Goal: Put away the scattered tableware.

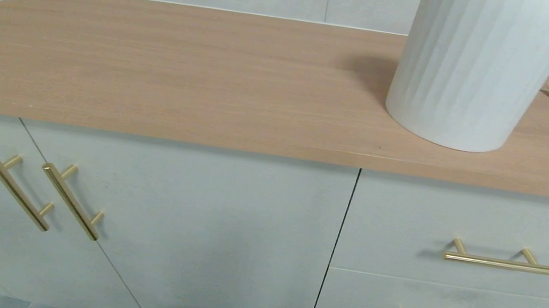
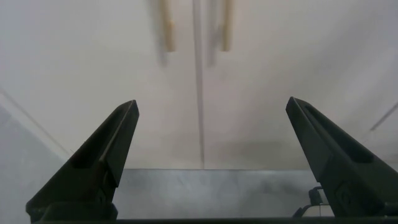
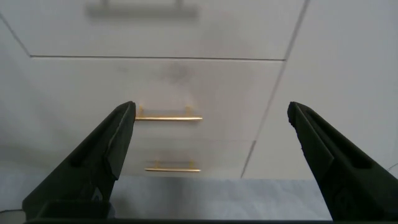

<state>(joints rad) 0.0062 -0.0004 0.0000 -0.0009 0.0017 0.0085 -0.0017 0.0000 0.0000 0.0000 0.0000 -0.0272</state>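
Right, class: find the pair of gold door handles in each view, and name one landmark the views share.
Head view: door handles, lower left, on the cabinet front.
Left wrist view: door handles blurred, ahead of the left tool.
Right wrist view: drawer handles instead.
Shared landmark: the white cabinet front.

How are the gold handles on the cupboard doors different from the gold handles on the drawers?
The door handles run up and down; the drawer handles lie level. The door handles are two, side by side; the drawer handles are three, one below another. Both kinds are gold bars on two short posts.
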